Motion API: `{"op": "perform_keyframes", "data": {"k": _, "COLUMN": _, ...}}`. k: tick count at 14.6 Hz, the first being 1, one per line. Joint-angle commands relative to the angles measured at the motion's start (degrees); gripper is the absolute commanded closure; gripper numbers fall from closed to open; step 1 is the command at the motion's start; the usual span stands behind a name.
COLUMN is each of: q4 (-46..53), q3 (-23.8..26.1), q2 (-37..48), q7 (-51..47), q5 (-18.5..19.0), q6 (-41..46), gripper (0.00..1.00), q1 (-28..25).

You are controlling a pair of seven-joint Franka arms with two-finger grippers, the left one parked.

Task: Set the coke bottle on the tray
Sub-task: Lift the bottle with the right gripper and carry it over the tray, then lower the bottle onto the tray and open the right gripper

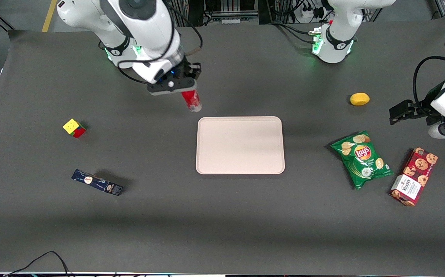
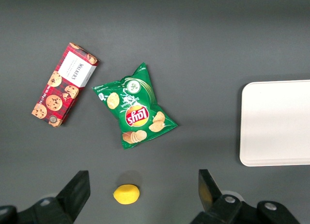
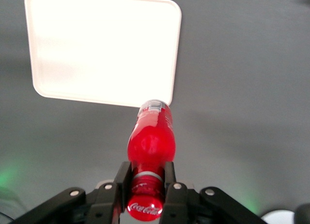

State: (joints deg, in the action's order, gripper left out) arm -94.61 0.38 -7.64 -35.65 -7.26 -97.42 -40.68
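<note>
My right gripper [image 1: 185,90] is shut on the coke bottle [image 1: 191,100], a slim red bottle with a red cap. It holds the bottle by the neck, above the table and hanging down, just off the tray's corner farther from the front camera, toward the working arm's end. In the right wrist view the fingers [image 3: 122,178] clamp the bottle's neck, with the bottle [image 3: 151,137] pointing at the tray's [image 3: 101,50] edge. The pale pinkish-beige tray [image 1: 240,145] lies flat at the table's middle with nothing on it. It also shows in the left wrist view [image 2: 276,122].
A colour cube [image 1: 74,128] and a dark blue box [image 1: 97,182] lie toward the working arm's end. A yellow lemon [image 1: 359,99], a green chip bag [image 1: 362,159] and a red cookie box [image 1: 414,176] lie toward the parked arm's end.
</note>
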Motion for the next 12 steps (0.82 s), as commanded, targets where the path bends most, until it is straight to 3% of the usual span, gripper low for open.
{"op": "perform_keyframes", "data": {"k": 1, "q4": 5.57, "q3": 0.06, "q2": -9.04, "q7": -0.91, "q5": -1.35, "q6": -5.39, "gripper": 1.0, "q1": 0.07}}
{"op": "perform_keyframes", "data": {"k": 7, "q4": 12.25, "q3": -0.55, "q2": -20.21, "q7": 0.14, "q5": -0.74, "q6": -7.52, "gripper": 1.0, "q1": 0.69}}
{"op": "perform_keyframes", "data": {"k": 9, "q4": 12.35, "q3": -0.55, "q2": -21.62, "q7": 0.14, "q5": 2.06, "q6": -8.83, "gripper": 1.0, "q1": 0.78}}
{"op": "perform_keyframes", "data": {"k": 12, "q4": 12.35, "q3": -0.55, "q2": -23.99, "q7": 0.06, "q5": 2.69, "q6": -10.68, "gripper": 1.0, "q1": 1.04}}
